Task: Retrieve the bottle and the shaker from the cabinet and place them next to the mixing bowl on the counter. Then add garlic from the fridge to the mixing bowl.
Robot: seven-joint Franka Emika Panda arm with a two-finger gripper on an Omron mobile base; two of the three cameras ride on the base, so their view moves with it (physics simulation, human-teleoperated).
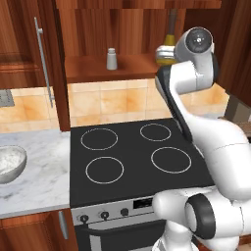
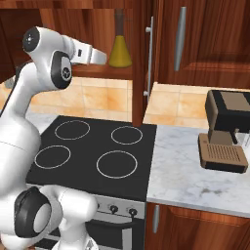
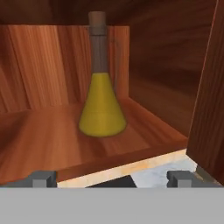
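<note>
- Bottle stands upright on the cabinet shelf, toward the shelf's right end and back from its front edge; in the right base view the bottle shows just left of the open cabinet door's edge, and in the left base view its neck and part of its yellow body show from behind the gripper.
- Gripper hangs in front of the shelf's front edge, pointed at the bottle; its two fingertips sit wide apart at the bottom of the hand view with nothing between them, so the pincer is spread and empty, and it is well short of the bottle.
- In the right base view the hand reaches from the raised arm toward the bottle at shelf height.
- Shaker stands upright on the same shelf, near its middle and well to the left of the bottle.
- Cabinet door with its long metal bar handle is swung open at the left of the shelf in the left base view.
- Mixing bowl rests on the counter at the far left, near the counter's front-left part, left of the black stovetop.
- On the counter stretch right of the stovetop, a brown and black coffee machine stands near the wall.
</note>
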